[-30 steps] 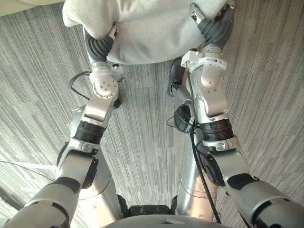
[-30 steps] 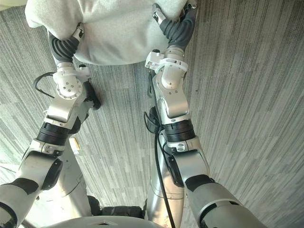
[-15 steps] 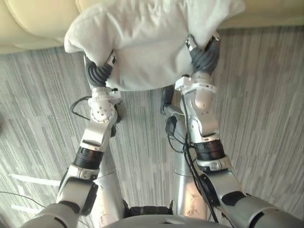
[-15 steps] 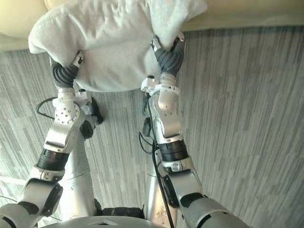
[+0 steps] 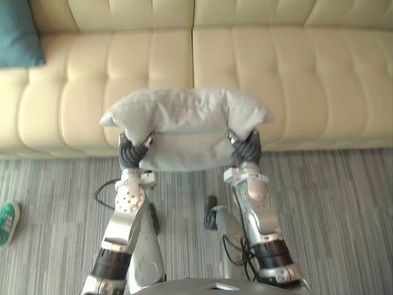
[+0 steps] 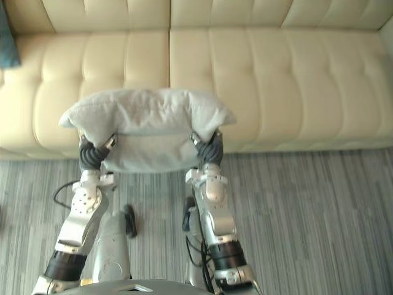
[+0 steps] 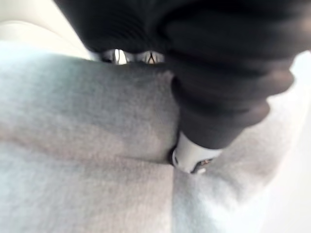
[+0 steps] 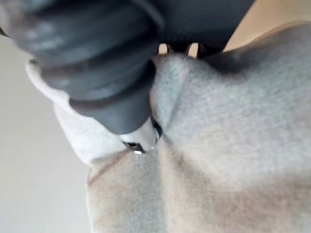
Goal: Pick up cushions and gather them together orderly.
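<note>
A light grey cushion [image 5: 184, 117] hangs in the air in front of a cream sofa [image 5: 307, 86], about level with the seat's front edge. My left hand [image 5: 131, 157] grips its lower left part and my right hand [image 5: 247, 147] its lower right part. In the left wrist view the thumb [image 7: 194, 155] digs into the grey cloth [image 7: 82, 145]. The right wrist view has the thumb [image 8: 138, 136] pinching a fold of the cushion [image 8: 233, 145] in the same way. A teal cushion [image 5: 18, 34] leans at the sofa's far left end.
The long sofa spans the whole width ahead, its seat bare apart from the teal cushion. Grey striped carpet [image 5: 344, 209] lies between me and the sofa. A person's green shoe [image 5: 7, 222] rests on the carpet at the far left.
The camera has tilted up from the carpet, so the sofa has come into view. The grey cushion stays held in both hands, carried forward towards the sofa's front.
</note>
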Available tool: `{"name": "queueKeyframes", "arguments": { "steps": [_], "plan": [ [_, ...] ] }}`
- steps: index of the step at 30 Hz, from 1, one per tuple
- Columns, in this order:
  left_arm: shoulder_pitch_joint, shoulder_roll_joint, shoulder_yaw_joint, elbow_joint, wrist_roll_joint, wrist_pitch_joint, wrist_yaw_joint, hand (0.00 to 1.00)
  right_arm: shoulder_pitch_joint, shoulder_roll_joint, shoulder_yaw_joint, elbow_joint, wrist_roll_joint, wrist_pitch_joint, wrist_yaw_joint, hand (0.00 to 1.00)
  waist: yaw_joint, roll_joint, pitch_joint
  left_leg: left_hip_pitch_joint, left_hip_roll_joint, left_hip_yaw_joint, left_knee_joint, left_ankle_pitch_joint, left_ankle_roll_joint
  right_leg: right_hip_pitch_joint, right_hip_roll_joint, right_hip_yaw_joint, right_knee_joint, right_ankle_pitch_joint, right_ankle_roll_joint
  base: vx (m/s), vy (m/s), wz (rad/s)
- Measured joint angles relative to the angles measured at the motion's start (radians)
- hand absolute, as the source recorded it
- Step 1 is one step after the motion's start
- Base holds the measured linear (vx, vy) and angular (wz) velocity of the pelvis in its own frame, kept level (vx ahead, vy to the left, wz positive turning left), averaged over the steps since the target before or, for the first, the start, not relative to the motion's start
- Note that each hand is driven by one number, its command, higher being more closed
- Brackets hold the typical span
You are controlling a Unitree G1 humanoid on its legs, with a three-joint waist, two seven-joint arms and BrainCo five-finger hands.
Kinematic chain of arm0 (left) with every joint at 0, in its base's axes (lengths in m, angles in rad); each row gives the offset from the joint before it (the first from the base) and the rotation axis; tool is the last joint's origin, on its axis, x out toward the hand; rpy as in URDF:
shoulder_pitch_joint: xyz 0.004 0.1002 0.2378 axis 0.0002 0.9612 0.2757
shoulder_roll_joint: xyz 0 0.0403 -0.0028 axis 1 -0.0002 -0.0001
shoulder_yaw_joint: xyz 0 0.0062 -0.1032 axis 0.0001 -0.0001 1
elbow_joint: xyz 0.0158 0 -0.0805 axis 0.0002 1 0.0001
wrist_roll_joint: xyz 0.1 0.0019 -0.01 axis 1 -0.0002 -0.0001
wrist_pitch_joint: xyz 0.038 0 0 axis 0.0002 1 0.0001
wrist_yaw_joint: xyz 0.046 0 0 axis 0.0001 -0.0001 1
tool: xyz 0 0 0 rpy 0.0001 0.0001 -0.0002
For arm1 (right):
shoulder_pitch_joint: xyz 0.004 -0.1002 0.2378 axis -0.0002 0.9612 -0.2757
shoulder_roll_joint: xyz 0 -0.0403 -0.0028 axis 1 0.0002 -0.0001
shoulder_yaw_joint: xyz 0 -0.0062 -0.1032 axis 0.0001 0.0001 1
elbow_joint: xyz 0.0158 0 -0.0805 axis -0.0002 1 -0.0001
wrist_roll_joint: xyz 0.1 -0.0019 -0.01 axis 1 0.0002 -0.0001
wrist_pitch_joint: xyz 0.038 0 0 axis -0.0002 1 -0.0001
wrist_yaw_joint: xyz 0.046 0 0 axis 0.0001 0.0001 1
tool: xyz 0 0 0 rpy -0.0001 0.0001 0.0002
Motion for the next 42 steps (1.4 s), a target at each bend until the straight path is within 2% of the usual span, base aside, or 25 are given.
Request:
{"name": "queueKeyframes", "arguments": {
  "steps": [5, 8, 12, 15, 19, 20, 24, 25, 26, 28, 30, 31, 32, 34, 35, 36, 38, 42],
  "plan": [
    [0.113, -0.037, 0.041, -0.031, 0.0, -0.001, -0.058, 1.0, 0.106, 0.01, 0.022, -0.005, 0.001, 0.025, 0.061, 1.0, -0.003, 0.001, -0.158, 0.217, -0.028, 0.061, -0.218, 0.067, -0.005, 0.202, 0.015, 0.01, -0.23, 0.088, 0.015, 0.22, 0.033, -0.12],
    [0.133, -0.041, 0.056, -0.031, 0.006, -0.001, -0.084, 1.0, 0.106, 0.009, 0.017, -0.004, 0.0, 0.039, 0.077, 1.0, -0.006, 0.002, -0.189, 0.313, -0.039, 0.085, -0.3, 0.082, -0.004, 0.305, 0.028, 0.03, -0.343, 0.135, 0.021, 0.14, 0.049, -0.16],
    [0.137, -0.041, 0.075, -0.031, 0.013, -0.001, -0.104, 1.0, 0.093, 0.009, 0.01, 0.006, -0.001, 0.04, 0.1, 1.0, -0.014, -0.002, -0.212, 0.377, -0.065, 0.105, -0.35, 0.088, 0.002, 0.393, 0.024, 0.06, -0.47, 0.195, 0.028, 0.05, 0.072, -0.12],
    [0.151, -0.041, 0.087, -0.03, 0.012, -0.001, -0.108, 1.0, 0.09, 0.009, 0.015, 0.015, -0.001, 0.04, 0.107, 1.0, -0.016, -0.006, -0.221, 0.391, -0.081, 0.105, -0.355, 0.085, 0.008, 0.42, 0.017, 0.092, -0.521, 0.23, 0.031, -0.02, 0.093, -0.11],
    [0.205, -0.048, 0.101, -0.03, 0.01, -0.001, -0.125, 1.0, 0.097, 0.009, 0.014, 0.051, -0.039, 0.047, 0.132, 1.0, -0.016, -0.014, -0.225, 0.39, -0.099, 0.105, -0.338, 0.065, 0.031, 0.43, 0.002, 0.117, -0.541, 0.241, 0.034, -0.07, 0.077, -0.08],
    [0.226, -0.049, 0.105, -0.03, 0.009, -0.001, -0.125, 1.0, 0.099, 0.009, 0.015, 0.053, -0.041, 0.06, 0.133, 1.0, -0.011, -0.017, -0.226, 0.382, -0.104, 0.1, -0.322, 0.053, 0.035, 0.424, -0.001, 0.129, -0.543, 0.239, 0.031, -0.11, 0.082, -0.18],
    [0.247, -0.051, 0.103, -0.029, 0.002, -0.001, -0.139, 1.0, 0.102, 0.009, 0.013, 0.054, -0.056, 0.062, 0.143, 1.0, -0.001, -0.021, -0.223, 0.32, -0.126, 0.046, -0.242, 0.007, 0.055, 0.364, -0.013, 0.136, -0.474, 0.207, 0.041, -0.1, 0.1, -0.09],
    [0.247, -0.055, 0.097, -0.026, 0.001, -0.001, -0.146, 1.0, 0.104, 0.009, 0.0, 0.054, -0.061, 0.062, 0.143, 1.0, -0.004, -0.023, -0.209, 0.302, -0.149, 0.005, -0.202, -0.023, 0.075, 0.324, -0.032, 0.133, -0.374, 0.165, 0.04, -0.07, 0.155, 0.08],
    [0.247, -0.058, 0.093, -0.025, 0.001, -0.001, -0.147, 1.0, 0.104, 0.008, -0.007, 0.056, -0.062, 0.062, 0.143, 1.0, -0.009, -0.022, -0.192, 0.305, -0.152, -0.002, -0.183, -0.034, 0.077, 0.312, -0.037, 0.129, -0.312, 0.15, 0.04, -0.1, 0.16, 0.15],
    [0.248, -0.056, 0.083, -0.014, 0.001, -0.001, -0.148, 1.0, 0.104, 0.006, -0.011, 0.088, -0.063, 0.061, 0.143, 1.0, -0.023, -0.023, -0.17, 0.306, -0.157, -0.018, -0.165, -0.053, 0.089, 0.245, -0.052, 0.1, -0.133, 0.159, 0.007, -0.09, 0.105, 0.26],
    [0.245, -0.04, 0.078, -0.015, 0.001, -0.001, -0.148, 1.0, 0.104, 0.006, -0.013, 0.096, -0.063, 0.061, 0.143, 1.0, -0.036, -0.024, -0.167, 0.307, -0.162, -0.034, -0.166, -0.048, 0.106, 0.226, -0.056, 0.099, -0.104, 0.166, -0.008, 0.0, 0.083, 0.25],
    [0.241, -0.03, 0.082, -0.014, 0.001, -0.001, -0.145, 1.0, 0.104, 0.007, -0.012, 0.096, -0.062, 0.061, 0.145, 1.0, -0.035, -0.017, -0.16, 0.303, -0.161, -0.042, -0.167, -0.048, 0.112, 0.212, -0.05, 0.103, -0.096, 0.132, -0.018, 0.07, -0.002, 0.31],
    [0.235, -0.024, 0.086, -0.014, 0.001, -0.001, -0.143, 1.0, 0.104, 0.012, -0.01, 0.1, -0.06, 0.061, 0.146, 1.0, -0.039, -0.02, -0.159, 0.295, -0.159, -0.065, -0.169, -0.048, 0.113, 0.219, -0.024, 0.112, -0.14, 0.082, -0.003, 0.06, -0.016, 0.31],
    [0.227, -0.024, 0.084, -0.013, 0.001, -0.002, -0.143, 1.0, 0.104, 0.01, -0.016, 0.1, -0.06, 0.06, 0.149, 1.0, -0.045, -0.021, -0.16, 0.283, -0.163, -0.088, -0.17, -0.051, 0.106, 0.224, 0.002, 0.114, -0.224, 0.081, 0.007, 0.07, -0.088, 0.51],
    [0.225, -0.02, 0.074, -0.002, 0.001, -0.002, -0.143, 1.0, 0.108, 0.004, -0.021, 0.1, -0.06, 0.06, 0.149, 1.0, -0.06, -0.034, -0.165, 0.281, -0.179, -0.117, -0.164, -0.065, 0.08, 0.243, 0.017, 0.132, -0.278, 0.117, 0.013, 0.2, -0.202, 0.77],
    [0.226, -0.028, 0.057, 0.021, 0.001, -0.002, -0.144, 1.0, 0.116, -0.006, -0.028, 0.101, -0.06, 0.06, 0.148, 1.0, -0.067, -0.008, -0.16, 0.294, -0.177, -0.143, -0.166, -0.074, 0.066, 0.252, 0.025, 0.114, -0.256, 0.106, 0.016, 0.16, -0.157, 0.61],
    [0.238, -0.039, 0.042, 0.025, 0.001, -0.002, -0.145, 1.0, 0.12, -0.022, -0.028, 0.099, -0.059, 0.06, 0.149, 1.0, -0.06, 0.024, -0.167, 0.298, -0.15, -0.145, -0.186, -0.074, 0.055, 0.247, 0.041, 0.103, -0.244, 0.089, 0.009, 0.27, -0.126, 0.13],
    [0.23, -0.049, 0.018, 0.025, -0.007, -0.002, -0.154, 1.0, 0.135, -0.021, -0.057, 0.069, -0.056, 0.06, 0.149, 1.0, -0.072, 0.034, -0.172, 0.305, -0.112, -0.169, -0.26, -0.048, 0.008, 0.248, 0.078, 0.061, -0.269, 0.076, -0.013, 0.27, -0.117, 0.12]
  ]
}}
